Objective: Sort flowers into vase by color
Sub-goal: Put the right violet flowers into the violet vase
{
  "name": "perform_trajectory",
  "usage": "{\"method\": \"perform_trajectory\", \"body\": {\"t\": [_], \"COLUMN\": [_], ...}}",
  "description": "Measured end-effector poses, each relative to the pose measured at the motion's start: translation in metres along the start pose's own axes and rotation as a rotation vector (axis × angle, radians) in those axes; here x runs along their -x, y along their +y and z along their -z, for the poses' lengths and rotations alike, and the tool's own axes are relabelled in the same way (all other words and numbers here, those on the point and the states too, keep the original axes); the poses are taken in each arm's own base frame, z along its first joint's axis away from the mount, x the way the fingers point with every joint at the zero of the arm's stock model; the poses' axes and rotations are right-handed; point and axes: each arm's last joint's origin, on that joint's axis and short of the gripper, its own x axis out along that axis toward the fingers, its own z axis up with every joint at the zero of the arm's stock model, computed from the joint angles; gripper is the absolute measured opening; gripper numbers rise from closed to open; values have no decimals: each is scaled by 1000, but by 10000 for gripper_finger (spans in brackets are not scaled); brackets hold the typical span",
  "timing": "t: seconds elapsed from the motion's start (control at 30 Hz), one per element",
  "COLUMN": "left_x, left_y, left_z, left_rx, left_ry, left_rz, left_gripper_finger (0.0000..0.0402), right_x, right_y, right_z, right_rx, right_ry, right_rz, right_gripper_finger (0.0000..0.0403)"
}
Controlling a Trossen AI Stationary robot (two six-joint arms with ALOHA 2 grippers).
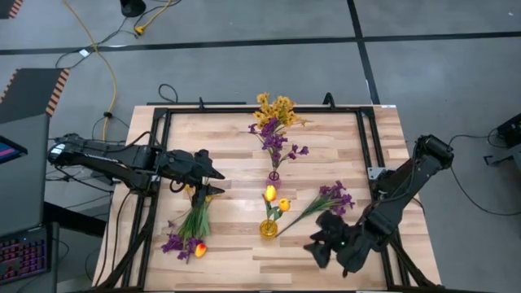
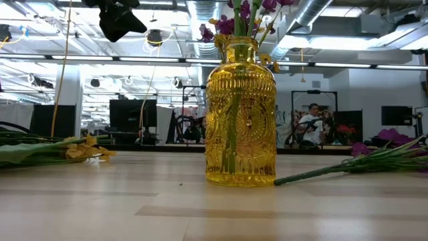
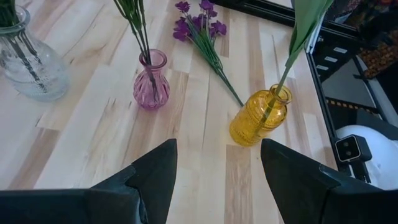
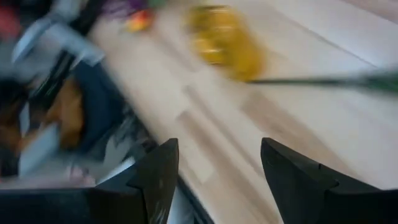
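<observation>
A yellow glass vase point(image 1: 268, 229) stands near the table's middle with two yellow-orange tulips point(image 1: 271, 194) in it. Beyond it stand a small pink vase point(image 1: 274, 175) holding purple blossoms point(image 1: 273, 140) and a clear vase point(image 3: 31, 62) with yellow clustered blooms point(image 1: 275, 108). One purple flower point(image 1: 330, 200) lies flat on the table, its stem end by the yellow vase. A bundle of flowers point(image 1: 190, 230) lies at the near left. My left gripper point(image 1: 216, 182) hovers open above that bundle's stems. My right gripper point(image 1: 319, 247) hangs open near the front edge, right of the yellow vase.
A black frame point(image 1: 163, 114) runs around the tabletop's edges. Bare wood lies between the yellow vase and the front edge point(image 1: 260, 268). In the low view a person point(image 2: 311, 124) sits far off in the room behind the table.
</observation>
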Motion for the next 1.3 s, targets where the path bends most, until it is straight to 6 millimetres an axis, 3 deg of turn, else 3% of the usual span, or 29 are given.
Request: {"method": "perform_trajectory", "body": {"t": [0.2,0.33,0.87,1.3], "left_x": [0,0,0,0], "left_y": [0,0,0,3], "left_z": [0,0,0,7], "left_rx": [-1,-3,-57,-166], "left_ry": [1,1,4,73], "left_rz": [0,0,-2,-30], "left_gripper_finger": [219,219,219,219], "right_x": [4,7,-33,-54], "right_y": [-29,-39,-73,-78], "right_z": [-3,-7,-39,-59], "right_rx": [-327,-460,-655,-823], "right_ry": [-65,-130,-264,-193], "right_rz": [276,366,463,530], "right_gripper_finger": [255,255,255,255]}}
